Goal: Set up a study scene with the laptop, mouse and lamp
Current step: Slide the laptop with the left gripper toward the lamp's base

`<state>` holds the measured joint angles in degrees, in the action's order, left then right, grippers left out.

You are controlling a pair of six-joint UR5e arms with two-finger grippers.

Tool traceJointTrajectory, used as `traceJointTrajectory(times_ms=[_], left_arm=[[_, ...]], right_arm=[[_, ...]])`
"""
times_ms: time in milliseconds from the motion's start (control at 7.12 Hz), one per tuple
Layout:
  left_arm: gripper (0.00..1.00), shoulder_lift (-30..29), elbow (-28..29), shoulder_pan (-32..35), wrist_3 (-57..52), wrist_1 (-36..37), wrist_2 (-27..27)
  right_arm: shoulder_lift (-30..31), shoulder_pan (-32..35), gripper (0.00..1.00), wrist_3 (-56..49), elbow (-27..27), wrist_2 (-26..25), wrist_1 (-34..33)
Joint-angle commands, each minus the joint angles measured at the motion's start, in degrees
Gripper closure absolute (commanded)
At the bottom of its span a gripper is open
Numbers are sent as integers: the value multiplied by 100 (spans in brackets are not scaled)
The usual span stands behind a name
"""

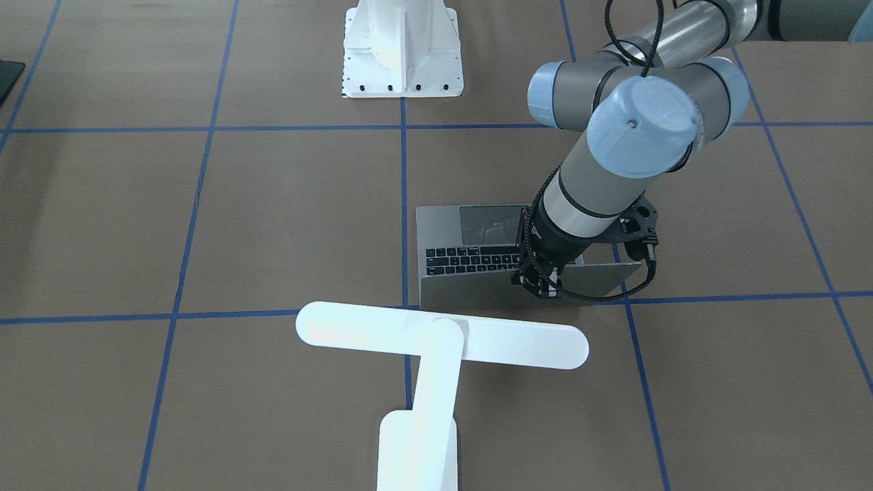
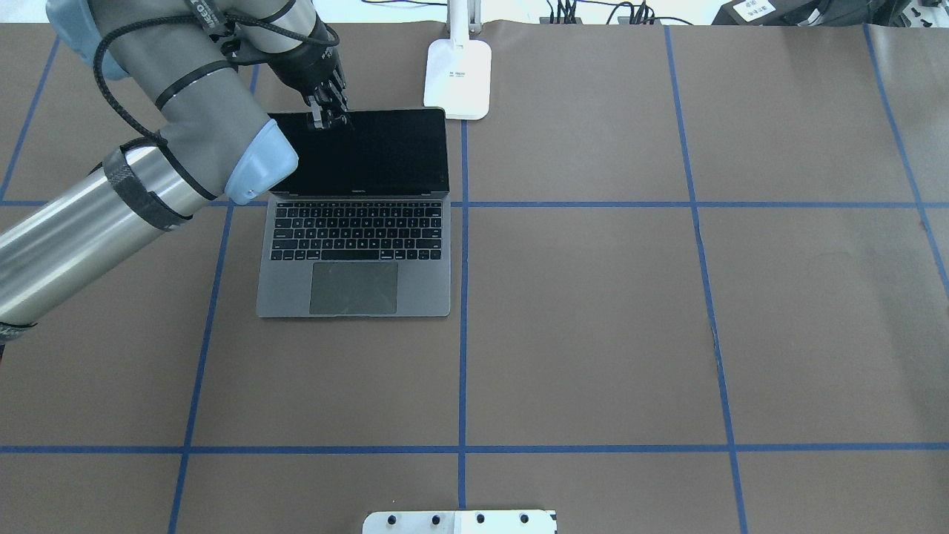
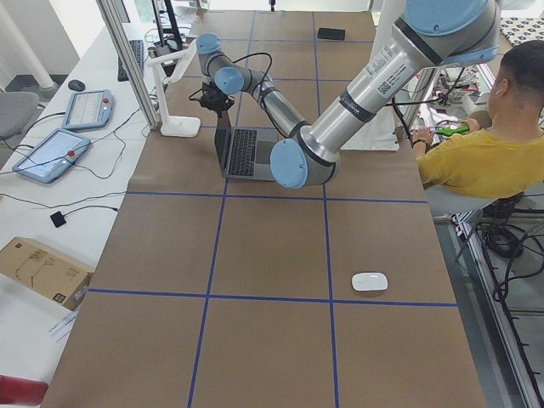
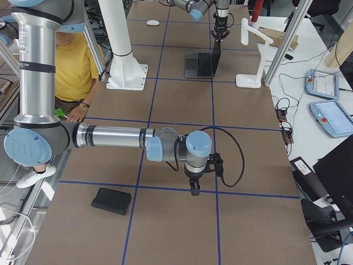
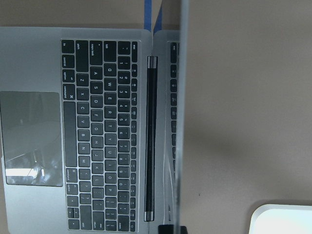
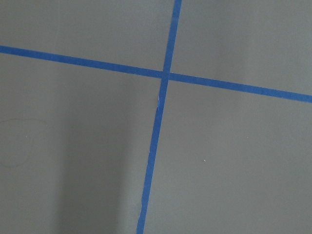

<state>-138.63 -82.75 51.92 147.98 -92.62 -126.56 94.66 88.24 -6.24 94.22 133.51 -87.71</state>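
Note:
The open grey laptop (image 2: 356, 230) stands near the table's middle, its dark screen upright. My left gripper (image 2: 328, 119) is shut on the top edge of the laptop's lid, also seen from the front (image 1: 542, 286). The left wrist view looks down on the keyboard (image 5: 97, 122) along the lid's edge. The white lamp (image 1: 436, 334) stands just behind the laptop's right corner, base on the table (image 2: 458, 78). The white mouse (image 3: 370, 281) lies far to the robot's left, near its edge. My right gripper (image 4: 194, 187) hangs over bare table; I cannot tell if it is open.
The white bolted pedestal (image 1: 402, 48) stands at the robot's side of the table. A thin black pad (image 4: 111, 200) lies at the table's right end. A person in yellow (image 3: 476, 153) sits beside the pedestal. Blue tape lines (image 6: 161, 97) cross the brown table.

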Motion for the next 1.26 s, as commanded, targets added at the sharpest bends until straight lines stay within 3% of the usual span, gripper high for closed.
traceJointTrajectory(times_ms=[0,562,702,843,1124], left_arm=[[100,-120,127,-6,74,-11,0],[100,-349,479,3,56,-90,0],[63,-331,479,3,21,-281,0],[1,-314,496,3,-23,-327,9],[0,-314,479,11,-102,-327,0]], right_arm=[[0,0,0,0,0,0,0],[0,0,0,0,0,0,0],[0,0,0,0,0,0,0],[0,0,0,0,0,0,0],[0,0,0,0,0,0,0]])
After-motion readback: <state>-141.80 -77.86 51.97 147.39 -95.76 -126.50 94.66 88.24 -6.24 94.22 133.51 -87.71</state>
